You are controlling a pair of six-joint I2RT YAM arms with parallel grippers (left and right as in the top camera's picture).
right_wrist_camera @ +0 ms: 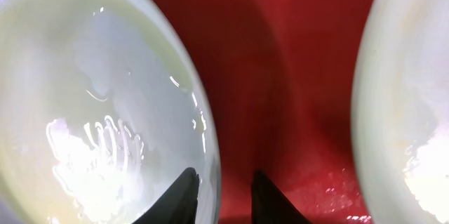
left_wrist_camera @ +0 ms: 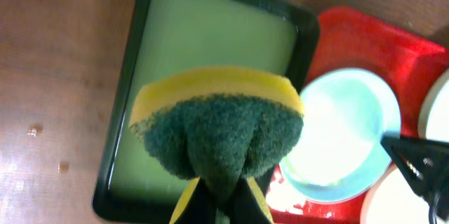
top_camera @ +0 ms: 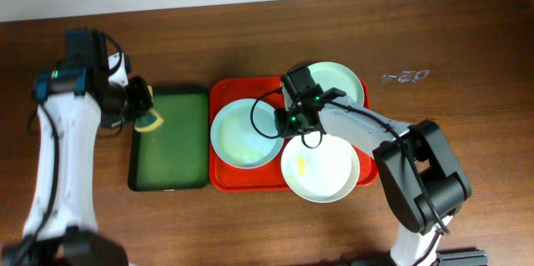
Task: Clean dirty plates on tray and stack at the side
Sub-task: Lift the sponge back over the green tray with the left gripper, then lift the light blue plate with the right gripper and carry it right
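Three dirty plates (top_camera: 319, 168) lie on the tray (top_camera: 216, 92). One plate's rim passes between the slightly parted right fingers (top_camera: 282, 124), ungripped, with another plate just right of them. The left fingers (top_camera: 138, 103) pinch a sponge (left_wrist_camera: 217, 129) above the green tray (top_camera: 167, 141) on the bench (top_camera: 467, 41).

Left arm (top_camera: 58, 158): white links, rose from the near left edge, ran away along the left side, wrist bent inward to the right.
Left gripper (left_wrist_camera: 217, 203): pointed down, jaws closed on a sponge (left_wrist_camera: 217, 133).
Right arm (top_camera: 367, 128): dark base and shoulder joints at the near right, white forearm stretched left and away toward the centre, wrist held low.
Right gripper (right_wrist_camera: 224, 182): pointed down, both dark fingertips (right_wrist_camera: 186, 182) in view, a narrow gap between them.
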